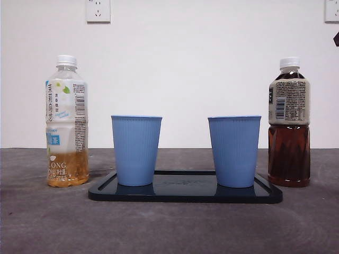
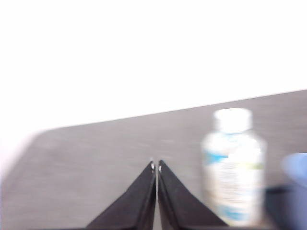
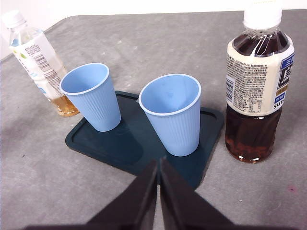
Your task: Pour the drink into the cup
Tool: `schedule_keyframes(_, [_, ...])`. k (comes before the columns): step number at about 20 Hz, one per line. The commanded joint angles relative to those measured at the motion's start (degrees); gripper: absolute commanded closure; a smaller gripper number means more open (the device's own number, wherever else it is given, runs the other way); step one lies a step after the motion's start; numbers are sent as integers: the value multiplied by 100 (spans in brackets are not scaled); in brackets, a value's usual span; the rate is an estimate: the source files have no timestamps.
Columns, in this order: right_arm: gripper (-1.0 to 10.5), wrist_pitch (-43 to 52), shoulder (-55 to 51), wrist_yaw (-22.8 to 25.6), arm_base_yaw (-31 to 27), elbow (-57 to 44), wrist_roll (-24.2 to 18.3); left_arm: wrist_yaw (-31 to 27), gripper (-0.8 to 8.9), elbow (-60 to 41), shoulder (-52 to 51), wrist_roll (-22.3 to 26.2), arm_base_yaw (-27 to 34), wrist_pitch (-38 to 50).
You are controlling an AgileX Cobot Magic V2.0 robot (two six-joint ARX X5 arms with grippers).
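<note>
Tray: I see a dark rectangular plastic tray [image 1: 185, 194] lying flat on the grey table [image 1: 169, 227], centre of the front view.
Cups: two light blue ribbed plastic cups stand upright on the tray, apart from each other; one [image 1: 136, 150] near the pale bottle, the other [image 1: 234, 151] near the dark bottle. Both look empty from my right wrist camera.
Pale bottle: clear plastic bottle with a white cap and white-green label [image 1: 67, 123], upright on the table just off the tray's end, a low layer of amber drink at the bottom. Cap on.
Dark bottle: clear plastic bottle of dark brown tea with a white cap and beige label [image 1: 288, 123], upright on the table just beside the tray's other end, filled high. Cap on.
Left gripper: left gripper [image 2: 156, 166] has its jaws pressed together, holding nothing, hanging over bare table with the pale bottle blurred nearby.
Right gripper: right gripper [image 3: 158, 163] has its jaws together too, empty, held up well short of the tray, dark bottle off to one side.
Wall: white wall with a socket [image 1: 98, 10] behind.
</note>
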Motion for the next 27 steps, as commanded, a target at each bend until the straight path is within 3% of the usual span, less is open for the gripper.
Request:
schedule_keyframes(1, [940, 68, 2, 4, 39, 92, -28, -4, 807, -494, -286, 422, 358, 516])
schedule_keyframes(9, [940, 68, 2, 4, 39, 92, -28, -4, 807, -2033, -1355, 407, 822, 656])
schedule_keyframes(21, [940, 68, 2, 4, 39, 92, -28, 4, 807, -2485, -1397, 352, 944, 201])
schedule_keyframes(27, [940, 68, 2, 4, 39, 92, -28, 33, 807, -2483, -1397, -855, 957, 201])
